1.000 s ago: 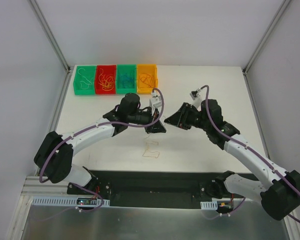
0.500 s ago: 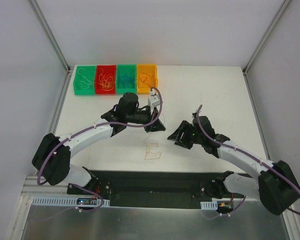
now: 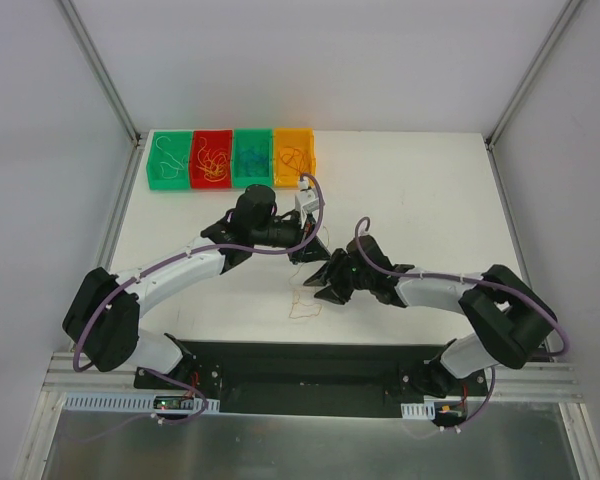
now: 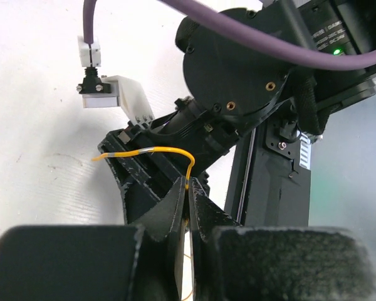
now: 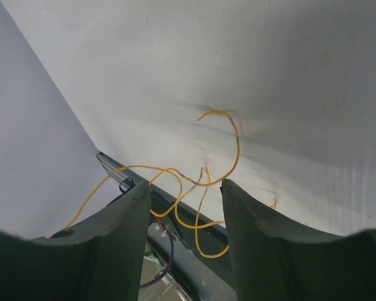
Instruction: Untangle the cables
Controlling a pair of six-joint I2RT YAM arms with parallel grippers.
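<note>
The left gripper point(image 4: 187, 191) is seen shut in the lower middle of the left wrist view, its two fingers pressed together on an orange-yellow cable point(image 4: 155, 149). From the pinch the cable arcs up and away to the left, and a grey band is carried near its free end. Directly behind it, the upper right of that view is filled by the black wrist housing of the right arm point(image 4: 238, 81). A white bracket point(image 4: 116, 94) and a purple robot lead point(image 4: 250, 37) are set beside and above it, so much of the table beyond is blocked.

The right gripper point(image 5: 187, 188) is shown with its fingers standing apart and nothing clamped. Strands of the same cable are looped across the gap in the lower middle of the right wrist view; whether the fingers are touched cannot be told.

In the overhead view both grippers are found close together at the centre of the white table point(image 3: 430, 190). The cable's lower loops are seen just below them, towards the black base plate point(image 3: 310, 362).

Along the table's upper left, four bins are lined up side by side: green bin point(image 3: 156, 160), red bin point(image 3: 196, 150), teal bin point(image 3: 239, 150) and orange bin point(image 3: 308, 150). Coiled cables point(image 3: 212, 162) are held inside them.
</note>
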